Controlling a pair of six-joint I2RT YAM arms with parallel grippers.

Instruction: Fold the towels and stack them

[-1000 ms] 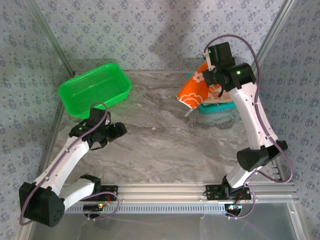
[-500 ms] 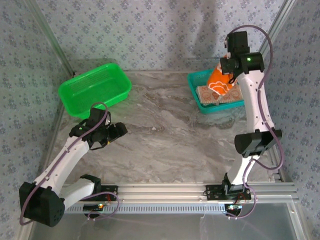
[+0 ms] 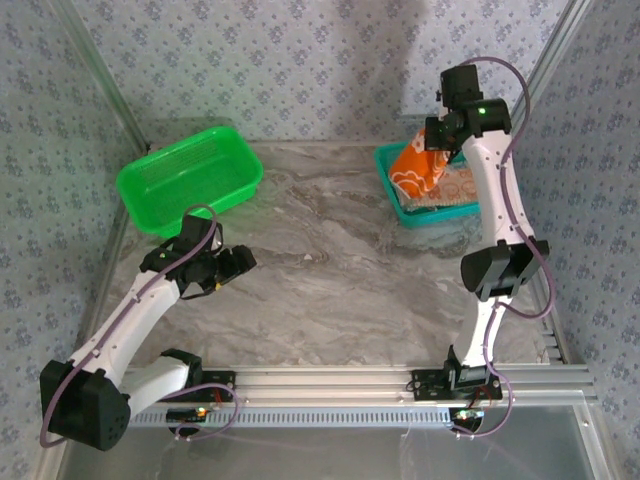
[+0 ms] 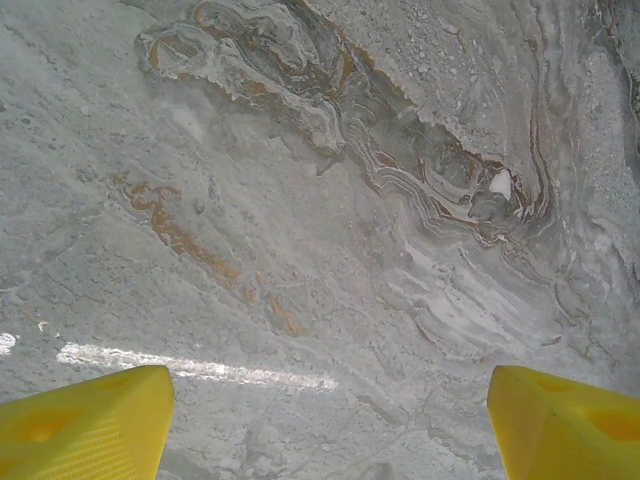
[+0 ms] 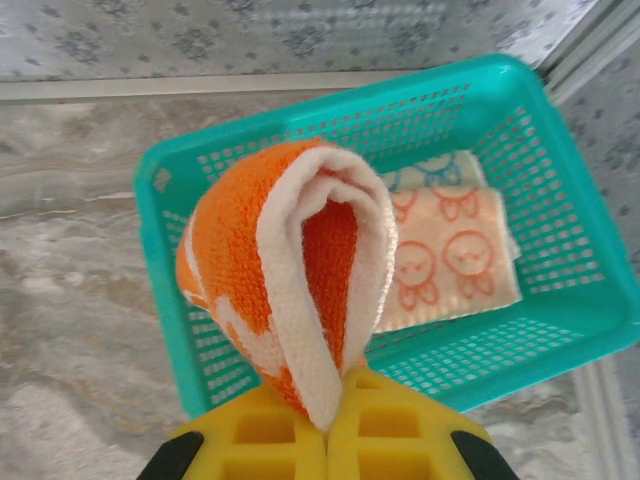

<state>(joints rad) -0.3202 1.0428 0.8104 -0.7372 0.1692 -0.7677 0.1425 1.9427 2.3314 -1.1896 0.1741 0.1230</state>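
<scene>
**A:** Right wrist view: where is the orange towel (image 5: 300,270)?

**B:** Its lower edge is pinched in the right tool (image 5: 328,425), which is clenched on it. The cloth curls in a loop over the teal basket (image 5: 585,230).

**A:** What is inside the basket?

**B:** A cream towel (image 5: 455,265) with orange faces lies folded flat.

**A:** And the left tool (image 4: 330,425)?

**B:** Released, its yellow tips wide apart above the marble desk (image 4: 300,200).

You've got white links (image 3: 130,322), black joints (image 3: 498,270), purple-grey cables (image 3: 197,208) looped behind each wrist, green LED (image 3: 481,108) lit behind the right gripper (image 5: 328,420), yellow fingers (image 4: 80,425) both sides.
</scene>
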